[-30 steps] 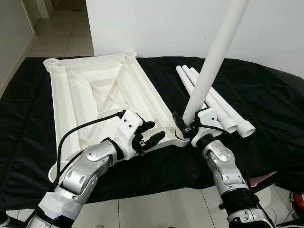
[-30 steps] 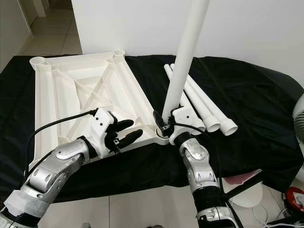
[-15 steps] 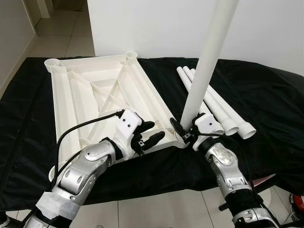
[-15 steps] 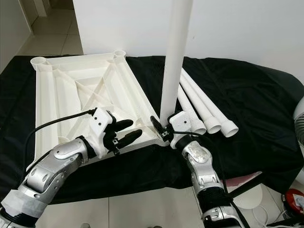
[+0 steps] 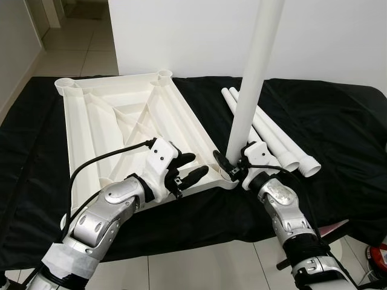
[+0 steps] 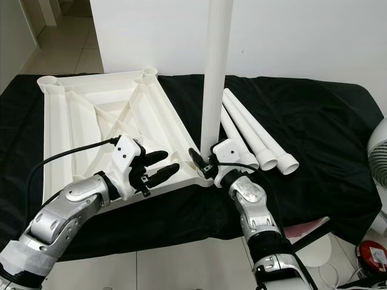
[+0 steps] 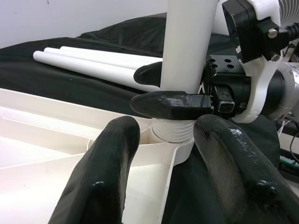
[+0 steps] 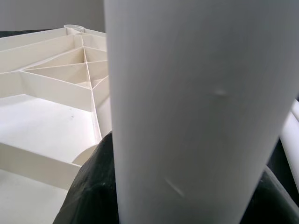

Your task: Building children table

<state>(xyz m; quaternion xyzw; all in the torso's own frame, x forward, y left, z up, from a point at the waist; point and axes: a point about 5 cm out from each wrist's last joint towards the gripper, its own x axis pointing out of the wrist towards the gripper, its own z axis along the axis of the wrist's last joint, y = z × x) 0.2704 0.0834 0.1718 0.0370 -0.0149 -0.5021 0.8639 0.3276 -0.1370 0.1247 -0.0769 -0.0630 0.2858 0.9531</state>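
The white table top point(image 5: 121, 121) lies upside down on a black cloth point(image 5: 338, 127). A white leg point(image 5: 254, 72) stands upright with its threaded end in the near right corner socket point(image 7: 173, 140). My right gripper point(image 5: 233, 168) is shut on this leg just above the socket; the leg point(image 8: 187, 116) looms close in the right wrist view. My left gripper point(image 5: 187, 168) is open and rests at the table top's near edge, just left of that socket, with its fingers point(image 7: 107, 172) pointing at the leg's base.
Three loose white legs point(image 5: 272, 136) lie side by side on the cloth to the right of the table top. A white wall stands behind. A fan point(image 6: 380, 151) and a red object point(image 6: 370, 257) are on the floor at the far right.
The held leg leaned to the right a second ago; my right gripper has swung it upright over the corner socket. My left gripper has stayed in place.
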